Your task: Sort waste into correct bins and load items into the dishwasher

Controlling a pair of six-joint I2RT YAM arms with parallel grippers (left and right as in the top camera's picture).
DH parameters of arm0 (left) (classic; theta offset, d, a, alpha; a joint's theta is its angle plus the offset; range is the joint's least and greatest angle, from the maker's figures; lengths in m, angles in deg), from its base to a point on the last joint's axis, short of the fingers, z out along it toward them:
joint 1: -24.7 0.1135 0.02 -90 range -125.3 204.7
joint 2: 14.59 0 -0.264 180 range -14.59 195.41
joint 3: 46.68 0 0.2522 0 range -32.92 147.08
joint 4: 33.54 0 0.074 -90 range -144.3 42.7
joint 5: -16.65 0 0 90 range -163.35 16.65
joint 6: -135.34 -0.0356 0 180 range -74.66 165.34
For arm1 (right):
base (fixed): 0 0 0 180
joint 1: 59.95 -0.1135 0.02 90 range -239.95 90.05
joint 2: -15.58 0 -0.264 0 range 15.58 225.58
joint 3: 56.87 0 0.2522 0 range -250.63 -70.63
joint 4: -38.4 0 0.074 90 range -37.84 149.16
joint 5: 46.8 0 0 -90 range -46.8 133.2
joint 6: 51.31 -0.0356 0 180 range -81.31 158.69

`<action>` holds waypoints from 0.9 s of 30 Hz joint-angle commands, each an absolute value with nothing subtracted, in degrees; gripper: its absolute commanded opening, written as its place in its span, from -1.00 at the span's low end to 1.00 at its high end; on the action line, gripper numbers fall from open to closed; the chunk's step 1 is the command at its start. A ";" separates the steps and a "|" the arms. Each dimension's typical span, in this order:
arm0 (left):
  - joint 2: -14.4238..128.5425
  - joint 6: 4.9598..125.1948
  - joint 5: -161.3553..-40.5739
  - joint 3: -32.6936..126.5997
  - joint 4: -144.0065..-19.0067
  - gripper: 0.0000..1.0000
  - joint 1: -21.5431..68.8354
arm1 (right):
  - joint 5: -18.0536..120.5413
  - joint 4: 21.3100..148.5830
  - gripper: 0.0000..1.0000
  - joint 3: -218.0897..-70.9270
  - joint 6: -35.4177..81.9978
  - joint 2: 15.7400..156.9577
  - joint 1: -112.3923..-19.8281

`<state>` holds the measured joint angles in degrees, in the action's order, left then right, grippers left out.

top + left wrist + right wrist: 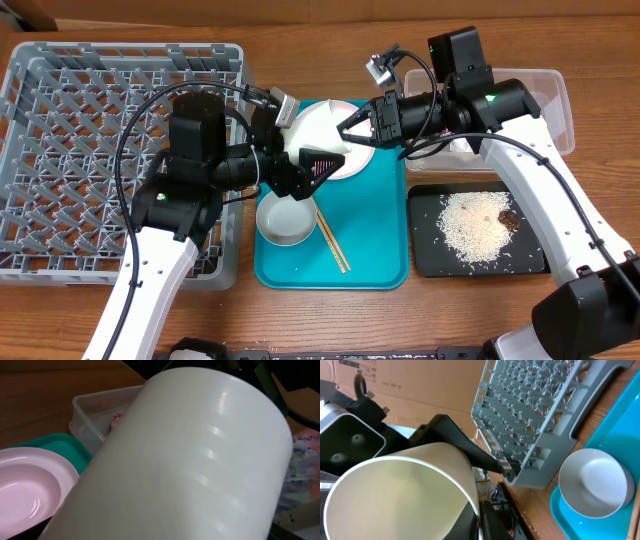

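Right of the grey crate point(60, 150), the left gripper point(323, 165) pinches a plain white cup point(316, 125), smooth-walled and tilted on its side above the teal tray point(375, 230). The right gripper point(347, 127) stands closed at its open mouth

Overhead looks straight down on teal tray point(375, 230). Both wrist views sit close above tray, sharing cup point(190, 460): left faces tub point(95, 415), right faces crate point(530, 405).

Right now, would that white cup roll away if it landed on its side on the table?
Probably: the white cup has a smooth round wall with no handle in view, so it would likely roll. Its glossy highlights suggest a slippery grip. The thin rim hints it is light for its size.
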<state>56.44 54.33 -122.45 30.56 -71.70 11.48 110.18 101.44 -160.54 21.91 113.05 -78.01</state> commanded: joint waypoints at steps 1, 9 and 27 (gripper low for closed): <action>56.87 54.38 -122.34 31.70 -71.07 0.77 13.36 | 110.14 102.40 -0.92 -160.61 22.57 113.03 -79.04; 56.87 54.60 -122.56 31.70 -71.05 0.69 15.35 | 109.85 102.44 -0.92 -160.61 22.11 113.03 -78.19; 56.87 56.13 -123.11 31.70 -70.57 0.78 17.23 | 109.70 103.73 -0.92 -160.61 21.91 113.03 -76.63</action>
<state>56.48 54.60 -125.16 30.56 -71.14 16.34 107.71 103.67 -160.54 20.91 113.05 -76.31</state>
